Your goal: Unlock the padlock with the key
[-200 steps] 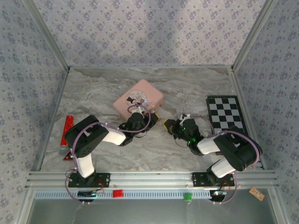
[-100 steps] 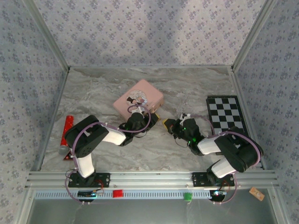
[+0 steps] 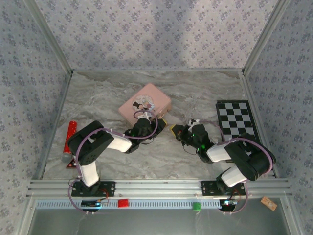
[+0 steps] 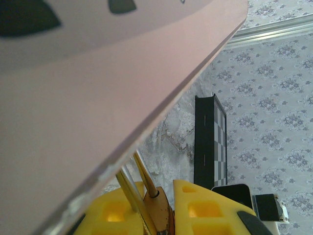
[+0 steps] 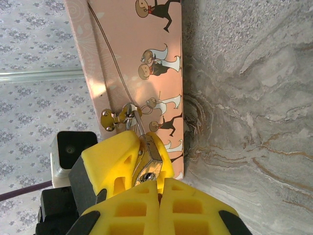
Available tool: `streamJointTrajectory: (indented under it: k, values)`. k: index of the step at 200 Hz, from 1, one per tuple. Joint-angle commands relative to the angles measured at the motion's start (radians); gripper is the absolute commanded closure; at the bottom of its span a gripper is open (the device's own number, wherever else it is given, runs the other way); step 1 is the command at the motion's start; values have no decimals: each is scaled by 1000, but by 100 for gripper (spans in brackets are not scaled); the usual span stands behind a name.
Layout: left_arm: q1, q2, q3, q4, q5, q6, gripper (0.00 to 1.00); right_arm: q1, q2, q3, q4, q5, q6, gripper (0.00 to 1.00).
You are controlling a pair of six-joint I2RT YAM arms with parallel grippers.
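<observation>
The small brass padlock hangs by its thin shackle from the hasp on the pink cartoon-printed tin. My left gripper is shut on the padlock's body, one yellow finger on each flat side. In the right wrist view the padlock turns its keyhole end toward my right gripper. That gripper is shut, with its tips right at the keyhole. Of the key, a short silvery stub shows at the keyhole; the rest is hidden between the pads. Both grippers meet at the tin's near right corner.
A black-and-white checkered board lies behind the right arm. A red tube lies by the left wall. The tin stands close above the left gripper. Patterned walls enclose the marble table.
</observation>
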Motion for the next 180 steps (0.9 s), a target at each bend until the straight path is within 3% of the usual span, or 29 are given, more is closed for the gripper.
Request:
streamJointTrajectory:
  k: [1,180]
  values:
    - [-35,11,17,53,128,-117,100,0,2,1,-14,13,-5,100]
    - [-35,3,20,35,133,-108,100,-5,-15,12,-34,18,-8,100]
